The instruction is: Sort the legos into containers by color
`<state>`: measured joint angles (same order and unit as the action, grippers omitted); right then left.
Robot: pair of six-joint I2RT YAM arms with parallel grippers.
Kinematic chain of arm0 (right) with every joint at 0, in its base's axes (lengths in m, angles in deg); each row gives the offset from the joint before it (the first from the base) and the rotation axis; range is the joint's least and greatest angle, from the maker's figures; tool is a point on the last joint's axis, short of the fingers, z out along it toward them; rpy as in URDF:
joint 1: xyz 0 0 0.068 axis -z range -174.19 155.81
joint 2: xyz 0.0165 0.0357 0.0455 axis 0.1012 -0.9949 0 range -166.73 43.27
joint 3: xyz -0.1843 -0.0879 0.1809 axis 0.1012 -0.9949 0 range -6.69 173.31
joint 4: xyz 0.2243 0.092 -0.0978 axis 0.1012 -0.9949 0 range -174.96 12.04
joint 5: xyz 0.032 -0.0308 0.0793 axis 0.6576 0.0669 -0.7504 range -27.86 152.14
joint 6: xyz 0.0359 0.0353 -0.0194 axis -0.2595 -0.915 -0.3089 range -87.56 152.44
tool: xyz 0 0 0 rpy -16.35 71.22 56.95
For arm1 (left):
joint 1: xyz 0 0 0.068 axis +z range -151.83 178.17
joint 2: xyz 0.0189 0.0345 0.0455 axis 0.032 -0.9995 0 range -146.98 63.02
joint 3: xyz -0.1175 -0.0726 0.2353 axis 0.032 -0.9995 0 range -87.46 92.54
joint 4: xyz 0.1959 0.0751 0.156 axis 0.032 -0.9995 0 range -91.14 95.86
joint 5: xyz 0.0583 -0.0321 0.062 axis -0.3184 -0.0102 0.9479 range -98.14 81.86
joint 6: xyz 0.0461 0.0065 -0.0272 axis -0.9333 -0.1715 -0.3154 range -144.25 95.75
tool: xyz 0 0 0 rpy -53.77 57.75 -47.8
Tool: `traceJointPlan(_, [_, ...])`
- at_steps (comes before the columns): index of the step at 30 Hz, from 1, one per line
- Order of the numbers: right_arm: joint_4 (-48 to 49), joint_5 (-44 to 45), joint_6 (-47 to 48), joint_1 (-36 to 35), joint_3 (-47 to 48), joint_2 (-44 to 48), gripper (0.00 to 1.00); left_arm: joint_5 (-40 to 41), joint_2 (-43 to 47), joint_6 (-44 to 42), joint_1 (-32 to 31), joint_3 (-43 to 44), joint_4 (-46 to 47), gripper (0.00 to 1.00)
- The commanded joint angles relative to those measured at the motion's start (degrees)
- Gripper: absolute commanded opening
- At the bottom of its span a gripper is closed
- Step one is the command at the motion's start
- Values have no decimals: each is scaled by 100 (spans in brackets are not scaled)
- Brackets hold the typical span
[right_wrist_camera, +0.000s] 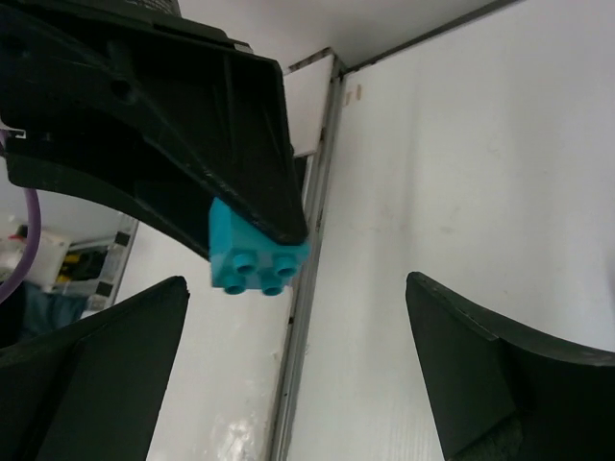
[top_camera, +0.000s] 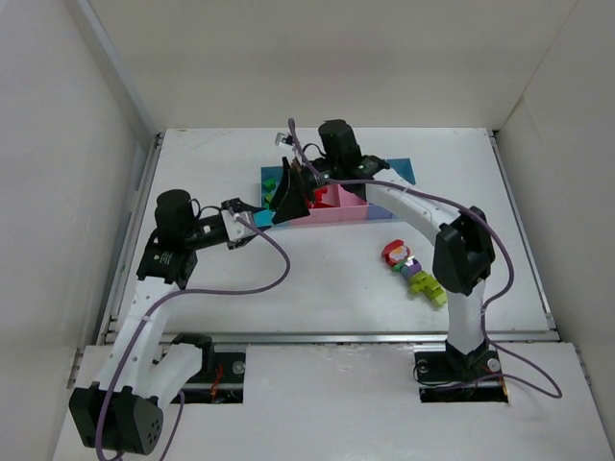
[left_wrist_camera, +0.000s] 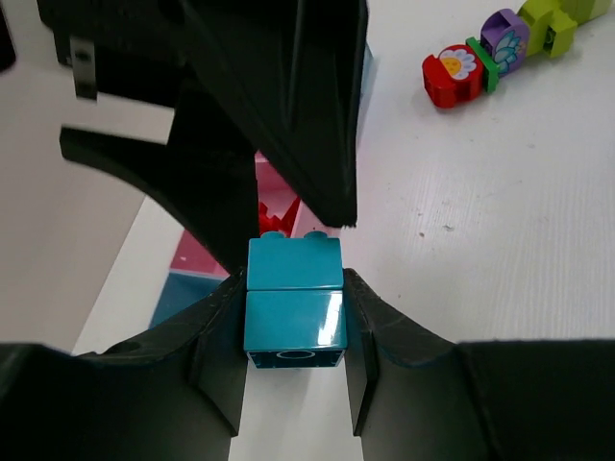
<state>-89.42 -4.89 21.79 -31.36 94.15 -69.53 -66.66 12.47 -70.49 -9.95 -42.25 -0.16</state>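
Note:
My left gripper (top_camera: 258,217) is shut on a teal lego (left_wrist_camera: 295,305), two stacked bricks, held at the left end of the containers (top_camera: 344,207). The teal lego also shows in the right wrist view (right_wrist_camera: 256,255), gripped by the left fingers (right_wrist_camera: 231,125). My right gripper (top_camera: 288,195) is open and empty. It hovers just past the teal lego, over the bins, its fingers (left_wrist_camera: 288,96) spread wide. A joined string of red (top_camera: 394,253), purple (top_camera: 415,272) and lime (top_camera: 433,292) legos lies on the table right of centre. Red legos (left_wrist_camera: 274,213) lie in a pink bin (left_wrist_camera: 190,252).
Green legos (top_camera: 272,182) lie in a bin at the row's left, partly hidden by the right gripper. A light blue bin (top_camera: 402,171) ends the row on the right. White walls enclose the table, with a metal rail (right_wrist_camera: 306,288) along its left edge.

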Motion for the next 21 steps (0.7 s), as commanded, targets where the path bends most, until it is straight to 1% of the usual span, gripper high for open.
traceJointPlan(1, [232,-820,-147,-9,471,-243,100,-485,124,-351,39,243,163,0])
traceJointPlan(6, [285,-883,-314,-220,718,-515,100,-485,229,-456,39,190,163,0])
traceJointPlan(7, [285,-883,-314,-221,718,-516,99,-485,229,-456,39,129,163,0])
traceJointPlan(14, [285,-1146,-367,-221,841,-516,97,-362,282,-456,39,67,101,0])
traceJointPlan(17, [285,-1146,-472,-273,893,-516,90,-300,282,-456,39,67,101,0])
traceJointPlan(18, [285,-1094,-473,-334,894,-516,85,-239,282,-456,39,67,101,0])
traceJointPlan(20, [285,-1093,-533,-335,999,-577,80,-239,282,-456,39,67,101,0])
traceJointPlan(21, [285,-1093,-534,-396,999,-638,71,-178,282,-456,39,67,49,0])
